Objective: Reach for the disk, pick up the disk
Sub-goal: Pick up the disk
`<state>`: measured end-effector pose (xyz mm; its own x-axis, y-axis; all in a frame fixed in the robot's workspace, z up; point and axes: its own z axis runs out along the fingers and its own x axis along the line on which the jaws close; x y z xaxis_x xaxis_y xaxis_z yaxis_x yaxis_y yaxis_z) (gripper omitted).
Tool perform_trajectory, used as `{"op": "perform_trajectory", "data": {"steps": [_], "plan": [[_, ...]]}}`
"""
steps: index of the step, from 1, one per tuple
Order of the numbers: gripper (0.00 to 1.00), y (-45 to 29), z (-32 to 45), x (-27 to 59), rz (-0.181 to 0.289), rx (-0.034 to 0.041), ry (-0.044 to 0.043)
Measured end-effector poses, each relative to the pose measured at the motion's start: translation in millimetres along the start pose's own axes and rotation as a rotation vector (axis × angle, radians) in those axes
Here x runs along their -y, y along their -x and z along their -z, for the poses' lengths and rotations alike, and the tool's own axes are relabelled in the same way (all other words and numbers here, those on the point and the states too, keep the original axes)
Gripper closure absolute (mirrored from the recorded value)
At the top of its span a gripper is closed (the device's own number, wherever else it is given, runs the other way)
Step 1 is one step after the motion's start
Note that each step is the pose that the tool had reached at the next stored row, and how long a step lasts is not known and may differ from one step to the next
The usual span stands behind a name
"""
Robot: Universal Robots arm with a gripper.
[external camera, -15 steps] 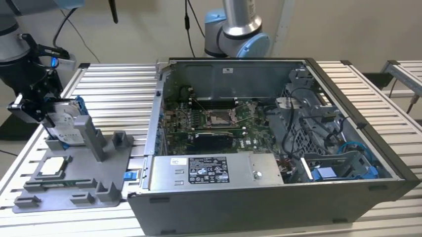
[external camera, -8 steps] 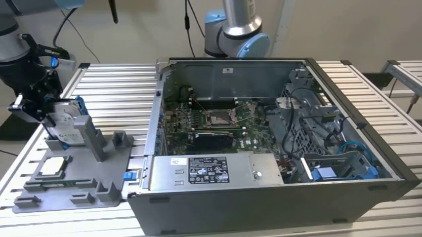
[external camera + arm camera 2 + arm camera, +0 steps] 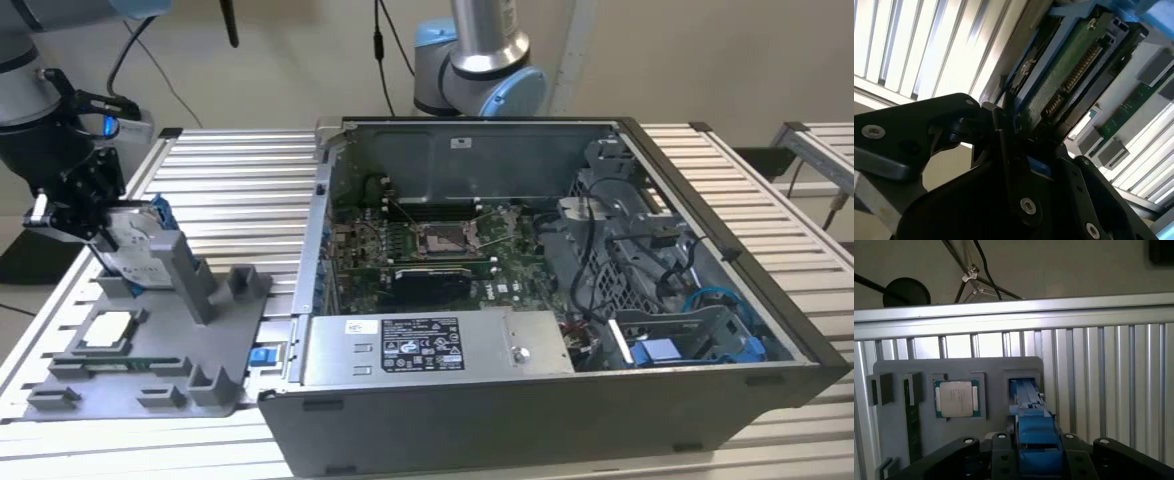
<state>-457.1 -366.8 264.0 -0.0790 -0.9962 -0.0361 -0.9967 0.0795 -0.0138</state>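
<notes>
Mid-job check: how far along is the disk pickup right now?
Done: the reach; the hand is at the flat silver-grey disk in its blue plastic frame, above the grey plastic fixture tray. In hand: the first wrist view shows the black fingers closed on the frame's sides. Left: the lift; the disk's far end looks level with its slot, so I cannot tell whether it is clear.

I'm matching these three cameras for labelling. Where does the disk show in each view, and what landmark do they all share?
Exterior view: the disk stands tilted at the grey tray, at the exterior view's left.
First wrist view: the disk is seen edge-on, its blue frame beside the square chip.
Second wrist view: the disk shows its green circuit-board side.
Shared landmark: the slatted metal table.
</notes>
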Motion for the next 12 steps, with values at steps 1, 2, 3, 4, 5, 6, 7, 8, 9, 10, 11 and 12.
{"op": "perform_trajectory", "data": {"steps": [1,2,3,4,5,6,7,8,9,10,11,12], "plan": [[1.00,0.0,0.0,0.0,0.000,0.0000,0.0000],[1.00,0.0,0.0,0.0,0.000,0.0000,0.0000],[1.00,0.0,-0.1,0.0,0.000,-0.0001,0.0000],[1.00,0.0,-0.1,0.0,0.000,-0.0001,0.0000],[1.00,0.0,-0.1,0.0,0.000,0.0000,-0.0001],[1.00,0.0,-0.1,0.0,0.000,-0.0001,0.0000],[1.00,0.0,-0.1,0.0,0.000,0.0000,0.0000],[1.00,0.0,-0.1,0.0,0.000,0.0000,0.0000],[1.00,0.0,-0.1,0.0,0.000,-0.0001,0.0000],[1.00,0.0,-0.2,0.0,0.000,0.0000,0.0000],[1.00,0.0,-0.2,0.0,0.000,0.0000,0.0000],[1.00,0.0,-0.2,0.0,0.000,0.0000,-0.0001]]}}
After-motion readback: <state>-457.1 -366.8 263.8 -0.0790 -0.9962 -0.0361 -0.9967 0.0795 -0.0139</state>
